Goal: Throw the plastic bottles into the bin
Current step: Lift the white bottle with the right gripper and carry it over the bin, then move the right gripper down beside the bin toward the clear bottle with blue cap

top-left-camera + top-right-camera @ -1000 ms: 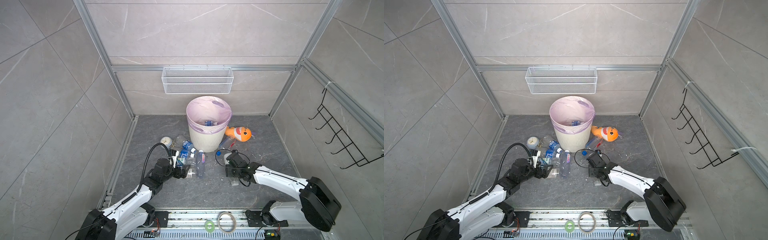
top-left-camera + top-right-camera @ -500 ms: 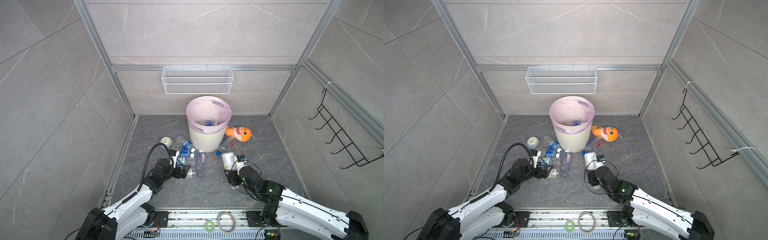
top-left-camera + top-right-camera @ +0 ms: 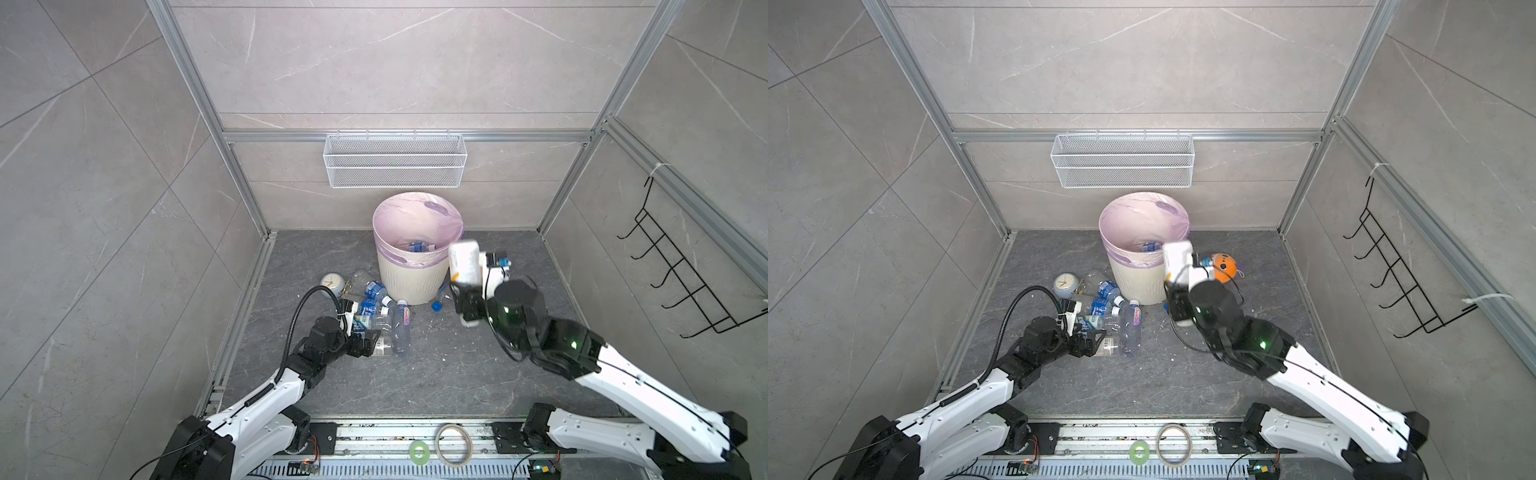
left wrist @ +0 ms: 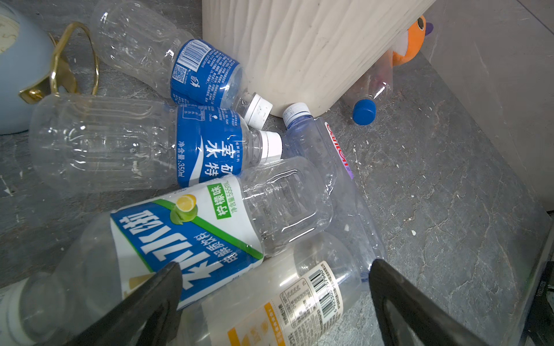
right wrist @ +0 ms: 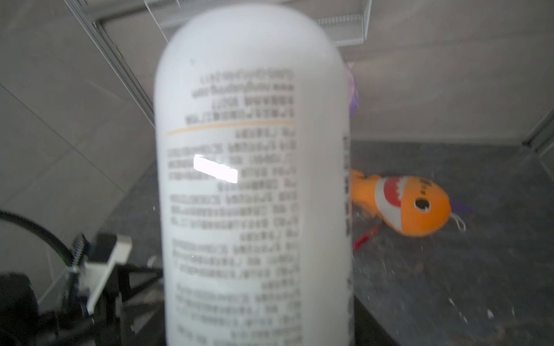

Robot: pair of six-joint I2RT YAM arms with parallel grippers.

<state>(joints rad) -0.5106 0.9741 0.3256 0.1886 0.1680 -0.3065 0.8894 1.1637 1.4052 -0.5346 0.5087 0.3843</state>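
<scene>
The right gripper [image 3: 466, 297] is clamped on a white bottle [image 3: 464, 262], held upright with its long axis vertical and its rounded end up, just right of the bin [image 3: 409, 282] and level with its rim. The left gripper [image 4: 274, 302] hangs with jaws spread wide over the pile of plastic bottles [image 4: 186, 179] lying on the floor left of the bin, most pointing their caps toward it. A pale-blue clock [image 3: 332, 282] lies left of the pile; an orange plush shark [image 3: 1224, 267] lies right of the bin.

Robot test cell: tiled walls [image 3: 374, 62], aluminium framing [image 3: 407, 136].
</scene>
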